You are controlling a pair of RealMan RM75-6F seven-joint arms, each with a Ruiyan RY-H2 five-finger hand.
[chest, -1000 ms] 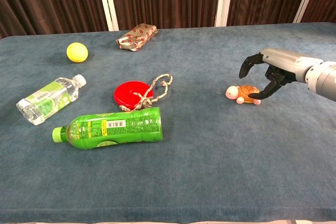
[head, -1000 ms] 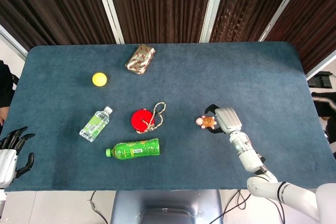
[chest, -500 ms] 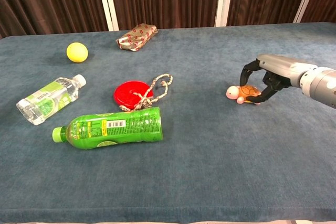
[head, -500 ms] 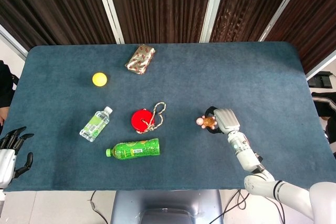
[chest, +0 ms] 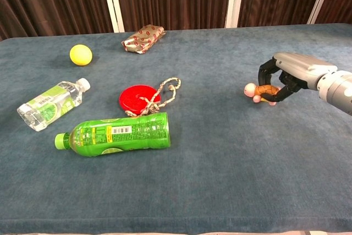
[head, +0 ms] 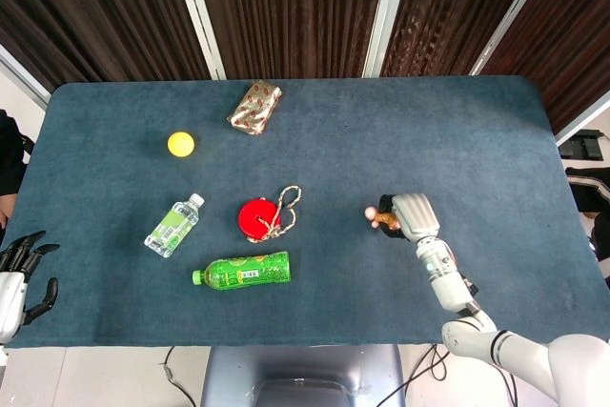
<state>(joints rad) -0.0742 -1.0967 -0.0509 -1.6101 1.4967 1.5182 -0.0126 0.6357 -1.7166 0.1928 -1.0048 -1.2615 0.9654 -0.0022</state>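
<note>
Left hand (head: 17,278): at the near left edge of the blue felt-covered table (head: 457,131), off the cloth, fingers spread, holding nothing. Seen in the head view only.

Clear plastic water bottle with a green label (chest: 49,103): lying on its side, left of centre, cap pointing far-right.

Yellow ball (chest: 81,54): far left, well apart from the rest.

Green plastic drink bottle (chest: 114,134): lying on its side near the front, cap to the left, just near of the red disc.

Flat red disc with a braided cord (chest: 138,98): centre, cord looped out to its right.

Gold-and-red wrapped packet (chest: 143,38): far side, centre-left.

Small orange toy turtle with pink head and feet (chest: 259,91): right of centre, clasped between the fingers of the right hand (chest: 286,74), head pointing left. It appears raised a little off the cloth, though the angle leaves this uncertain.

Progress, as judged: the grasp on the turtle looks made and the lift seems barely begun; carrying and setting down remain. All other items lie untouched.
</note>
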